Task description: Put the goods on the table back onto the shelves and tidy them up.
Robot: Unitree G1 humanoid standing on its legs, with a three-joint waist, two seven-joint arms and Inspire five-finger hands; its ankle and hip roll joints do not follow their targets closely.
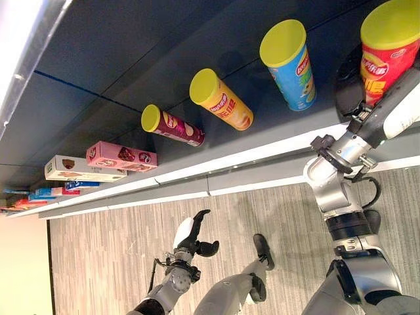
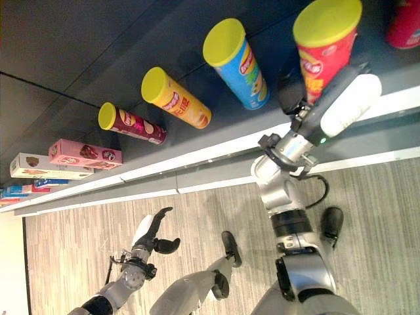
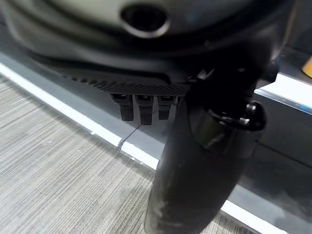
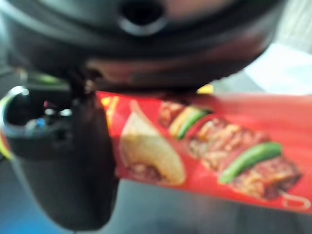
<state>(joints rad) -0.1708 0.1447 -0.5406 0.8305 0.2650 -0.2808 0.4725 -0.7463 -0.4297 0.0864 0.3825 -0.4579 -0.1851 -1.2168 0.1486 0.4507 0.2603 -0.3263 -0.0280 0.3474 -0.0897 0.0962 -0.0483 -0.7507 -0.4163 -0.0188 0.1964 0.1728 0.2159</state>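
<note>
Red can stands on the shelf, right hand's fingers curled round it; left hand's fingers relaxed.

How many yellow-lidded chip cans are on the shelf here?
4, in one row: a maroon can, then an orange can, a blue can and a red can at the right hand. A further red item beyond is cut off, so possibly more.

Silver-grey arms, dark hand
</note>
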